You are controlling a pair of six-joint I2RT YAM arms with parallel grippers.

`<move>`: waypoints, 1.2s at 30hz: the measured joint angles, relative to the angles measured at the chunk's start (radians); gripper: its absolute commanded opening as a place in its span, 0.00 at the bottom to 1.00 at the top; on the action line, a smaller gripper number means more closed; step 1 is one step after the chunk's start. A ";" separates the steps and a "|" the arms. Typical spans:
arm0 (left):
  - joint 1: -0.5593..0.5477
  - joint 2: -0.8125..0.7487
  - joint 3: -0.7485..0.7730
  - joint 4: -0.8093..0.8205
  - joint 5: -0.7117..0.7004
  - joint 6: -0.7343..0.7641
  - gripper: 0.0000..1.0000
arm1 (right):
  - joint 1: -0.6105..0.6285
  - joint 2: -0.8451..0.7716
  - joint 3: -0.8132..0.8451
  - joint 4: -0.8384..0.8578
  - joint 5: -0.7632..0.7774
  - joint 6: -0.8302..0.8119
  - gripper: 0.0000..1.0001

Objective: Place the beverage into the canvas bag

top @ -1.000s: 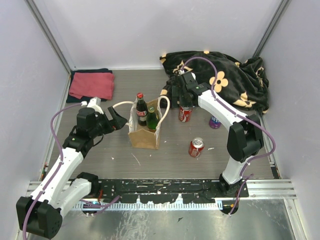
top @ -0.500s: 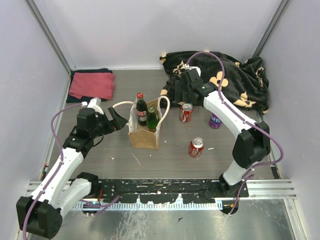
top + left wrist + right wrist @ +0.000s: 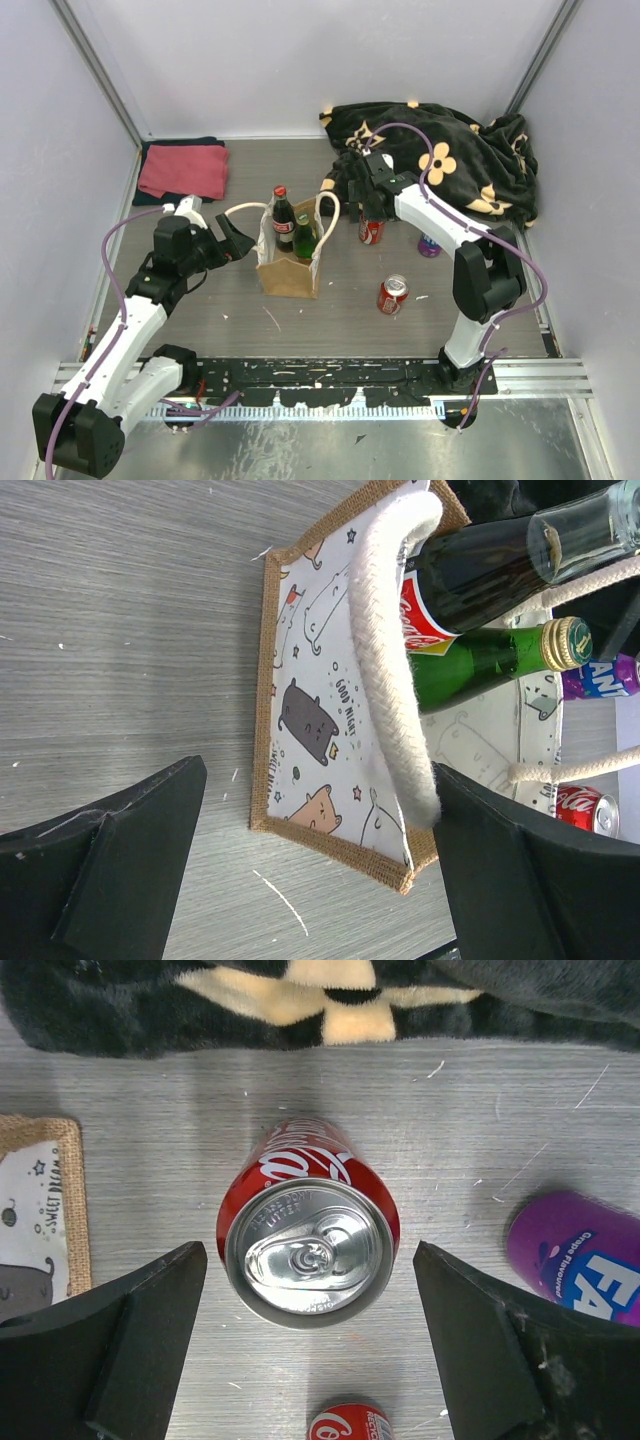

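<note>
The canvas bag (image 3: pixel 288 268) stands upright mid-table with a cola bottle (image 3: pixel 282 214) and a green bottle (image 3: pixel 304 238) inside. My left gripper (image 3: pixel 236 241) is open at the bag's left side. In the left wrist view (image 3: pixel 318 780) the cream rope handle (image 3: pixel 385 660) rests against one finger. My right gripper (image 3: pixel 367 205) is open and hangs directly over an upright red cola can (image 3: pixel 371 232). In the right wrist view (image 3: pixel 310 1265) the can (image 3: pixel 308 1250) sits between the spread fingers, untouched.
A purple can (image 3: pixel 429 244) stands right of the red can. A second red can (image 3: pixel 392 294) stands nearer the front. A black flowered blanket (image 3: pixel 450 150) fills the back right. A folded red towel (image 3: pixel 184 170) lies back left. Walls enclose three sides.
My right gripper has shifted a little and come down over the red can, now covering its top in the top view. The left arm and the bag have not moved.
</note>
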 measured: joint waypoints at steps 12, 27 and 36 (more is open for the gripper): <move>0.000 -0.008 -0.010 0.001 0.003 -0.001 0.98 | 0.000 0.014 -0.025 0.005 0.002 0.002 0.66; 0.000 -0.011 -0.013 0.000 0.011 -0.001 0.98 | 0.000 0.050 -0.025 0.018 0.004 -0.002 0.67; 0.000 -0.011 -0.013 0.000 0.013 -0.001 0.98 | 0.000 0.050 -0.025 0.028 0.006 -0.006 0.01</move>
